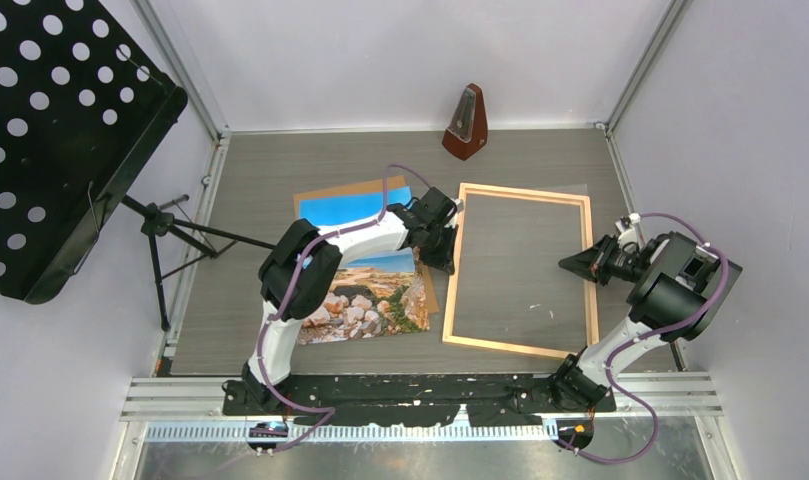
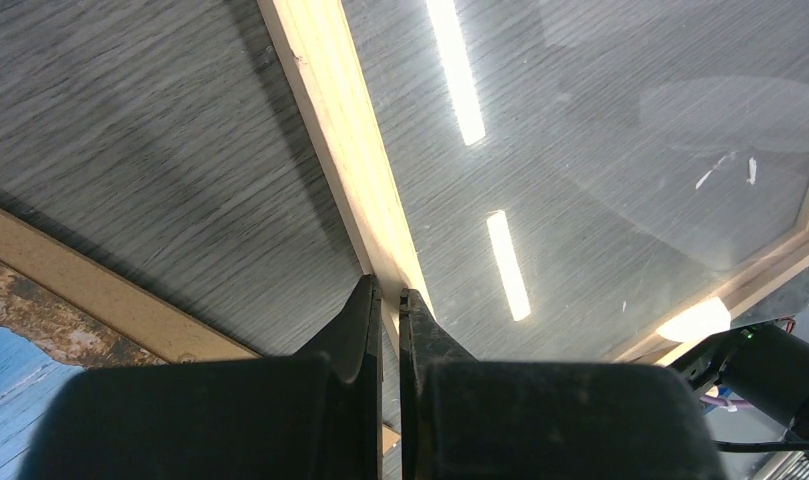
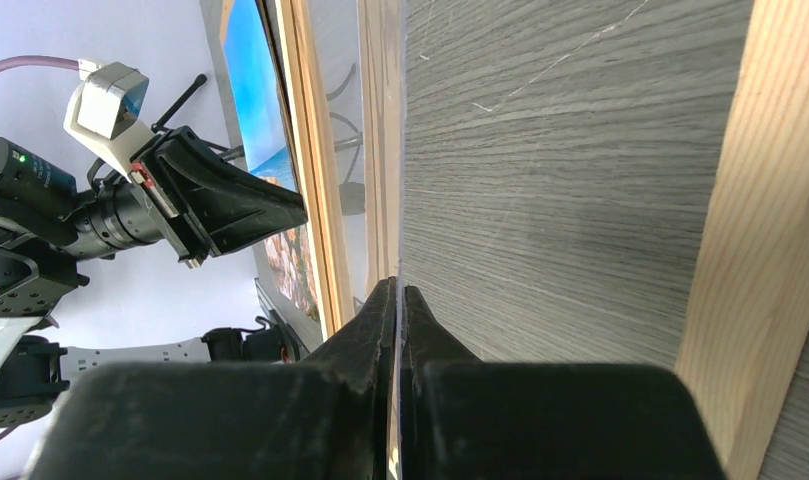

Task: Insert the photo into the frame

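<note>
The light wood frame (image 1: 525,192) lies flat at centre right, with a clear sheet (image 2: 600,150) over its opening. The photo (image 1: 365,300) of sky and rocks rests face up on a brown backing board (image 1: 310,200) to the left, partly hidden under my left arm. My left gripper (image 1: 448,265) is shut, and its tips (image 2: 390,292) meet the frame's left rail (image 2: 350,130) with nothing visibly pinched. At the frame's right rail (image 3: 750,200), my right gripper (image 1: 565,263) is shut on the sheet's thin edge (image 3: 401,150), which runs between its jaws (image 3: 399,288).
A brown metronome (image 1: 466,122) stands at the back, beyond the frame. A black perforated music stand (image 1: 50,130) on a tripod (image 1: 180,235) fills the left side. Pale walls close in the table on three sides.
</note>
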Robot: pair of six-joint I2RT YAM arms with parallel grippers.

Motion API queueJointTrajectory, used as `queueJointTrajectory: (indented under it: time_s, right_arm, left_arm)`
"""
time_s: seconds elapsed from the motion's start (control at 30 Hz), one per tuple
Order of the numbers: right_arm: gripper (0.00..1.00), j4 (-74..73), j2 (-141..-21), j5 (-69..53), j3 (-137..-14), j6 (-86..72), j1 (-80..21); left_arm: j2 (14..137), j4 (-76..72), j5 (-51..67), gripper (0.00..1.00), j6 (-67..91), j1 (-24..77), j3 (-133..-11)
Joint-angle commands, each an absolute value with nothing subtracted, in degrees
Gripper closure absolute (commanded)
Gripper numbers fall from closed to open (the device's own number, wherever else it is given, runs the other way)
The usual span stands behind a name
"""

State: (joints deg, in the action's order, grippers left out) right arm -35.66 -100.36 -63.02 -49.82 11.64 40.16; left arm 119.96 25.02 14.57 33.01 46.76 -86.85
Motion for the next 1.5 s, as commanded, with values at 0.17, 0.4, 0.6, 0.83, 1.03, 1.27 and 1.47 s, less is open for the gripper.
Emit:
queueJointTrajectory:
  time_s: [0.17, 0.4, 0.6, 0.83, 1.03, 1.27, 1.47]
  right_arm:
    - [0.94, -34.6, -99.2, -62.8, -48.8, 9.5, 38.4]
    - [0.94, -34.3, -98.5, -61.4, -48.8, 8.7, 38.1]
    - [0.94, -34.7, -98.1, -60.5, -49.0, 8.6, 38.1]
    - [0.94, -35.3, -97.8, -59.3, -49.3, 8.2, 38.1]
    - [0.94, -36.6, -97.8, -58.5, -49.8, 8.5, 38.1]
    - [0.94, -39.4, -97.4, -57.4, -51.0, 9.5, 38.2]
    - [0.94, -40.7, -97.8, -56.1, -51.5, 10.3, 38.2]
  left_arm:
    - [122.3, 23.6, 10.7, 1.00, 32.3, 48.0, -86.1]
    - [122.2, 23.8, 10.4, 1.00, 32.2, 48.0, -86.3]
    - [122.2, 24.0, 10.0, 1.00, 32.2, 48.0, -86.3]
    - [122.3, 24.2, 9.9, 1.00, 32.2, 48.1, -86.5]
    - [122.6, 24.6, 9.7, 1.00, 32.1, 48.1, -86.9]
    - [122.6, 24.8, 9.4, 1.00, 32.0, 48.1, -87.0]
    - [122.4, 24.8, 9.1, 1.00, 32.0, 48.2, -87.1]
